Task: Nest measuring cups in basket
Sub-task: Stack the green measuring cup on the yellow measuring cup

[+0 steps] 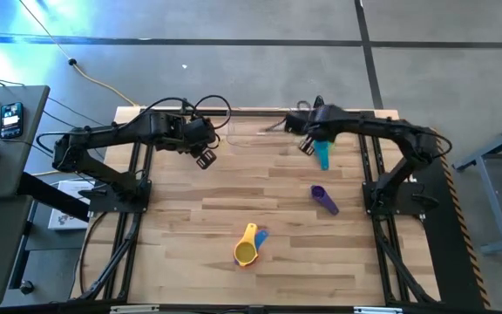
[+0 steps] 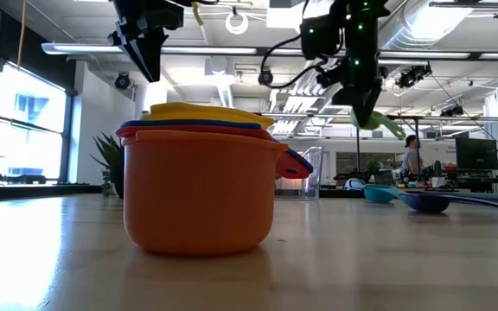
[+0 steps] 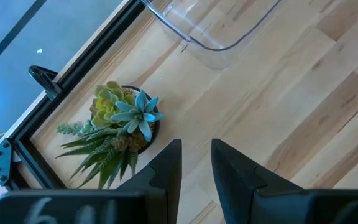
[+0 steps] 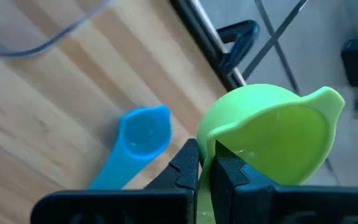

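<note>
A: Where do the measuring cups stand?

B: None lies in the basket point(image 3: 216, 31), which sits at the table's far edge between the arms. A nested stack point(image 1: 247, 251) rests near the front: orange outermost, then red, blue and yellow, so four show. The teal cup point(image 1: 322, 155) and the purple cup point(image 1: 324, 199) lie loose on the right.

A: And the seventh?

B: The right gripper point(image 4: 207, 163) pinches the green cup point(image 4: 272, 134) by its handle, raised above the teal one, just right of the basket.

A: The other arm?

B: The left gripper point(image 3: 196, 158) hovers slightly parted and empty, near the small plant point(image 3: 120, 127). Nesting seems roughly half done; moving everything into the basket remains.
</note>
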Robot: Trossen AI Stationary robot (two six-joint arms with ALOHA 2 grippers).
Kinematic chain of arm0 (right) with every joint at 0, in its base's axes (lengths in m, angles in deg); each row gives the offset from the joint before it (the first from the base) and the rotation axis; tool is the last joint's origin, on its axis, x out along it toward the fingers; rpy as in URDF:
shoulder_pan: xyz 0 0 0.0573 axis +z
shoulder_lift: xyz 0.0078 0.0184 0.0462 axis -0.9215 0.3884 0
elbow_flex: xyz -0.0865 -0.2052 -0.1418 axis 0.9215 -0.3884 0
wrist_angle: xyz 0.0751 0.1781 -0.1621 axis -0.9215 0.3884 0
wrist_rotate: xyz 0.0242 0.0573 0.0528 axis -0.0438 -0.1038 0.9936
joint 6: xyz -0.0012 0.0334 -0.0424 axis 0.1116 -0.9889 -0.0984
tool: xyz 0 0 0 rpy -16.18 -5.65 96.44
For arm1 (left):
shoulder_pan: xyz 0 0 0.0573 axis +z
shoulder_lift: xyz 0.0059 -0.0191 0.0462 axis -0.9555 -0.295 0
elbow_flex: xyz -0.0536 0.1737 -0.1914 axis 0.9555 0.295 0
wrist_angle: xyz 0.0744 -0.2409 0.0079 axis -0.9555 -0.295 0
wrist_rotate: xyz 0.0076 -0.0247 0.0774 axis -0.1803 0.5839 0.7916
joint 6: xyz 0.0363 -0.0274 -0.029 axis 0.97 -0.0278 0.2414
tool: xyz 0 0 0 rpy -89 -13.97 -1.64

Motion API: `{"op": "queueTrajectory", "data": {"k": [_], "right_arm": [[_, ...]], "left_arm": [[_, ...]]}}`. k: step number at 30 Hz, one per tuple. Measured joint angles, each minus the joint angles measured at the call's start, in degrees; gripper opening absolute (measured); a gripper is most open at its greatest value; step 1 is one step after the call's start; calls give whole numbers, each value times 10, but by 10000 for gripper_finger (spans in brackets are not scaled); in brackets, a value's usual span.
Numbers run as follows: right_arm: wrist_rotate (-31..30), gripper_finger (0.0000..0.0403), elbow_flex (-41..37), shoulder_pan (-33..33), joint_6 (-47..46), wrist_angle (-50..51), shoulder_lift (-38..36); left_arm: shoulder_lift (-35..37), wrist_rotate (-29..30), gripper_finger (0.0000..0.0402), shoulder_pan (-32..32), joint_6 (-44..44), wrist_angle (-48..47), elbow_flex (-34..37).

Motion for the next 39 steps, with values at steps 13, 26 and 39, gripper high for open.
{"op": "queueTrajectory", "data": {"k": [13,26,39], "right_arm": [[187,4,0,-120,-10,-31,-97],[309,4,0,8,143,-122,-99],[345,11,0,175,329,-256,-99]], "left_arm": [[0,0,78,17,5,10,0],[0,-77,78,66,-28,10,0],[0,-175,78,60,-84,10,0]]}}
